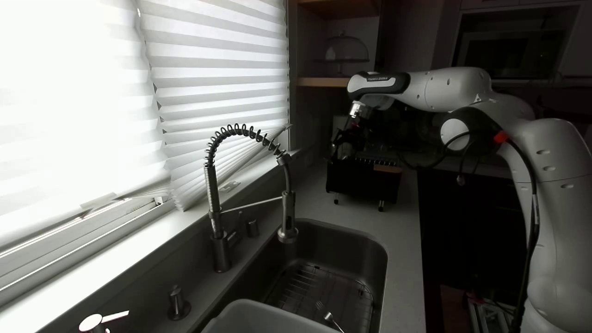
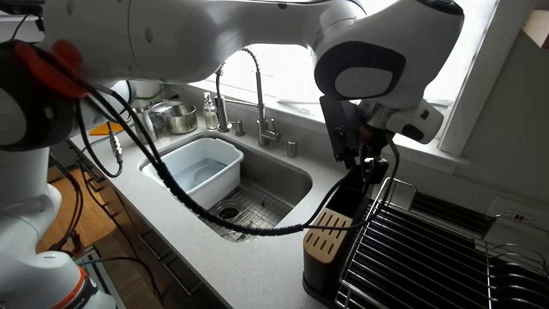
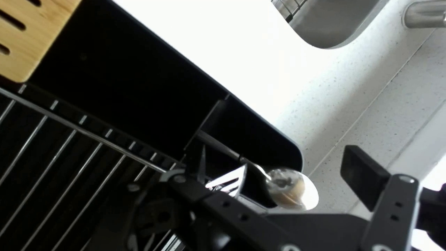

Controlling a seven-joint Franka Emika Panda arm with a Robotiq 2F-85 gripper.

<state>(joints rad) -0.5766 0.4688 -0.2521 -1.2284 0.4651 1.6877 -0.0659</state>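
My gripper (image 3: 275, 178) is open in the wrist view, its fingers wide apart, above the end of a black utensil holder (image 3: 132, 87). A shiny metal spoon or ladle (image 3: 294, 190) leans in the holder's end compartment, its bowl between the fingers in this view; no contact shows. A slotted metal utensil (image 3: 231, 179) and a pointed one (image 3: 202, 165) stand beside it, partly hidden by the left finger. The holder has a slotted wooden block (image 3: 31, 31) at its other end. The gripper also shows in both exterior views (image 1: 343, 141) (image 2: 366, 169), over the holder (image 2: 319, 279).
A wire dish rack (image 2: 420, 249) stands right against the holder. The sink (image 2: 283, 184) holds a white tub (image 2: 214, 184), a wire grid and a fork (image 1: 328, 317). A spring-neck faucet (image 1: 215, 199) rises behind the sink. Window blinds (image 1: 217, 60) hang beside it. The arm's cable loops over the counter (image 2: 253, 266).
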